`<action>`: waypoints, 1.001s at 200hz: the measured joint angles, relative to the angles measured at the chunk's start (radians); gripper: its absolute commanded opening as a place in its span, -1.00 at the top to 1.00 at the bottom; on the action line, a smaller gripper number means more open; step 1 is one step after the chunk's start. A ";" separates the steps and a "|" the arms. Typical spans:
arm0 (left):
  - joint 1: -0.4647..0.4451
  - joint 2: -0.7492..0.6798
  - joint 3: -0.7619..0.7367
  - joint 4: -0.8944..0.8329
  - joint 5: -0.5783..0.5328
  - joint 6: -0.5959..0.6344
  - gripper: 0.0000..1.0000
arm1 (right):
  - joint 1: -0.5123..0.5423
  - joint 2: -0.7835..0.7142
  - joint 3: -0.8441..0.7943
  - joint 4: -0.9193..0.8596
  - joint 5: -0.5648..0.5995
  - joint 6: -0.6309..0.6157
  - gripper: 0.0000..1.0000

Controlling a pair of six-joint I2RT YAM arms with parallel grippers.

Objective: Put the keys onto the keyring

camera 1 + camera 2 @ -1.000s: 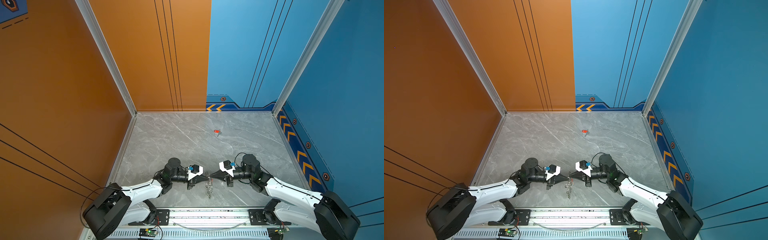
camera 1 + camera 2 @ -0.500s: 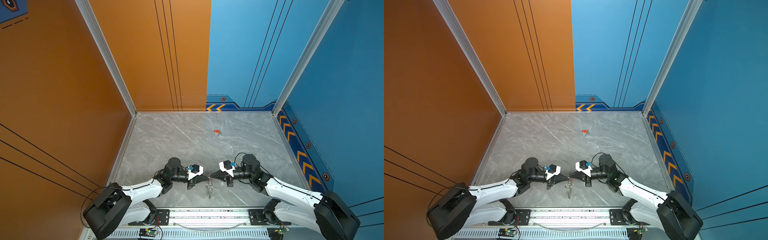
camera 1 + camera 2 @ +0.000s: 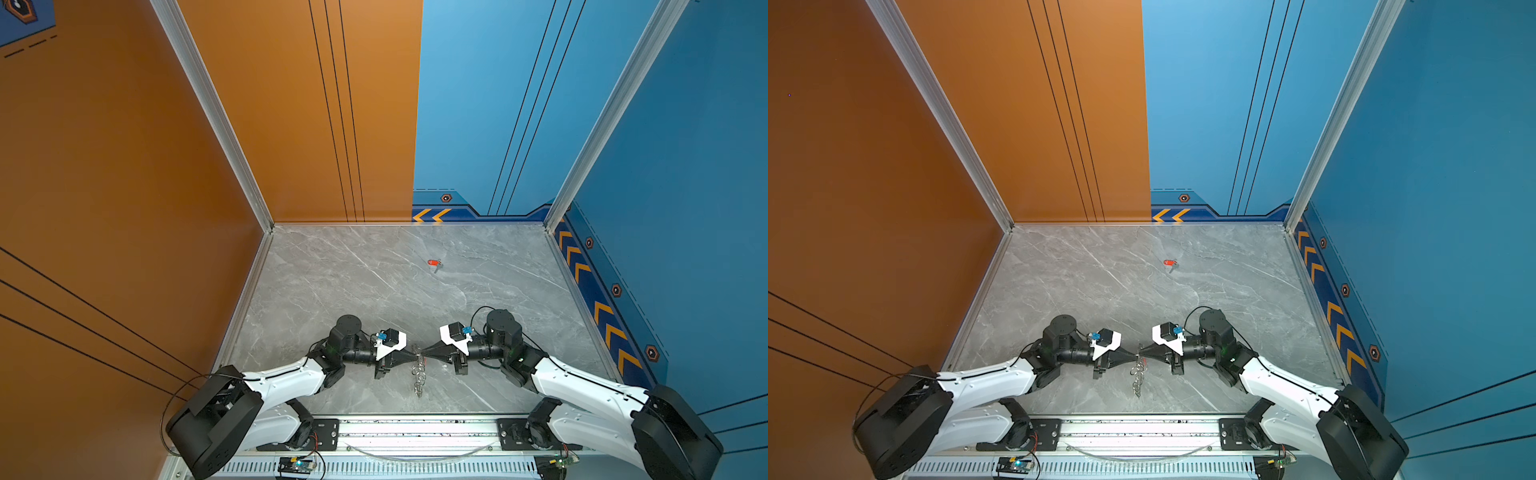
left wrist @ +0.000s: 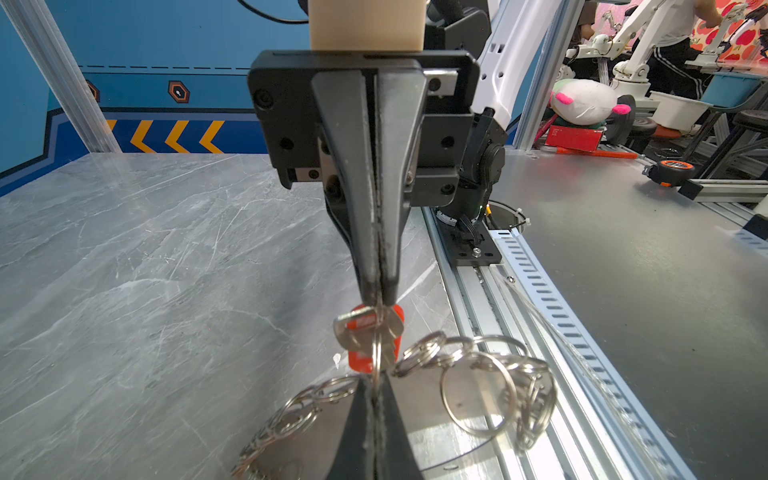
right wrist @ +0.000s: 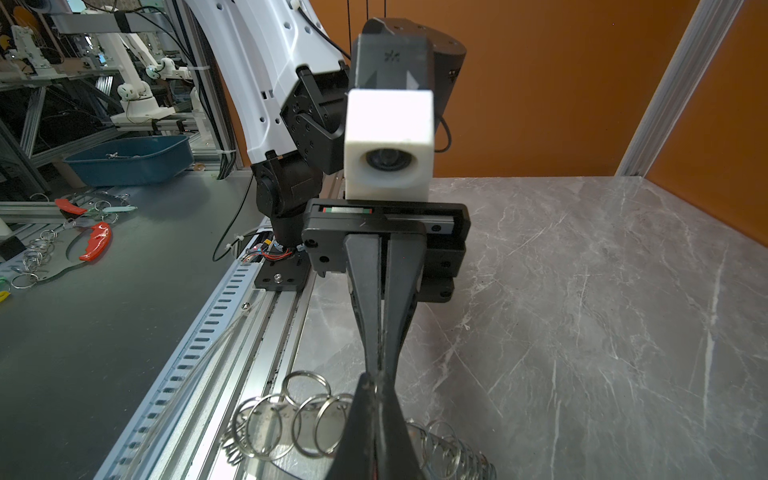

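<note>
My two grippers meet tip to tip low over the table's front, the left gripper (image 3: 414,356) (image 4: 374,386) facing the right gripper (image 3: 423,356) (image 5: 376,380). In the left wrist view the right one is shut on a silver key with an orange-red tag (image 4: 368,332). My left gripper is shut on one thin split ring (image 4: 377,353) of the keyring (image 4: 478,374) (image 5: 282,419). That ring stands edge-on across the key's head. The keyring's chain of silver rings (image 3: 417,378) (image 3: 1137,380) trails toward the front edge. Another key with a red tag (image 3: 433,262) (image 3: 1169,262) lies alone further back.
Grey marble tabletop (image 3: 353,291) is walled by orange panels on the left and back and blue panels on the right. An aluminium rail (image 3: 415,432) with both arm bases runs along the front edge, close to the hanging rings.
</note>
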 measured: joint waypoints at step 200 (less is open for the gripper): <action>0.003 0.023 0.008 0.017 0.023 -0.023 1.00 | -0.001 0.000 -0.001 0.002 0.018 0.000 1.00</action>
